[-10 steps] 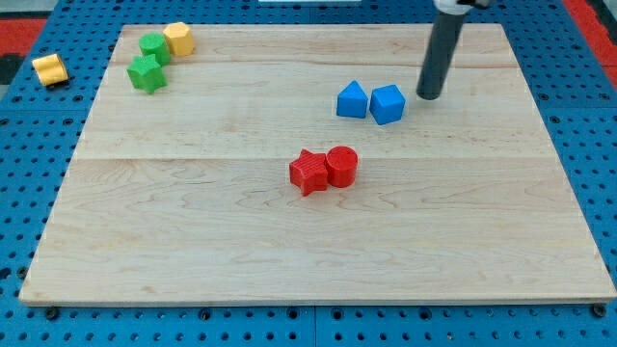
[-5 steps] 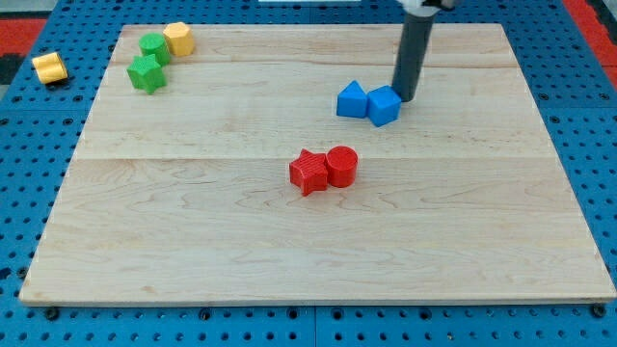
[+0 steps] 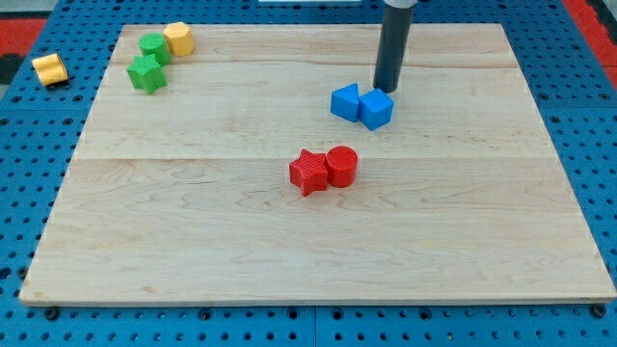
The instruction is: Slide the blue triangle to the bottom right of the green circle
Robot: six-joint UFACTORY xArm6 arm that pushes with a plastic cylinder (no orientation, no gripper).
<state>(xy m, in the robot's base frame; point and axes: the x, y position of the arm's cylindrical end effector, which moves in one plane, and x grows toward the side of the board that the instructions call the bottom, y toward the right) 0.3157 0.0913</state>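
The blue triangle [image 3: 345,101] lies on the wooden board right of centre, touching a blue cube [image 3: 376,109] on its right. My tip [image 3: 386,90] is just above the blue cube, at its upper edge, apparently touching it. The green circle [image 3: 152,45] sits near the board's top left corner, far to the left of the triangle.
A green star [image 3: 147,73] lies just below the green circle and a yellow block [image 3: 178,39] just right of it. A red star [image 3: 308,172] and red cylinder [image 3: 341,165] touch near the centre. Another yellow block [image 3: 48,68] lies off the board [image 3: 289,260] at left.
My tip has moved left, from right of the blue cube to its upper edge. The cube and the triangle have both shifted slightly left and down.
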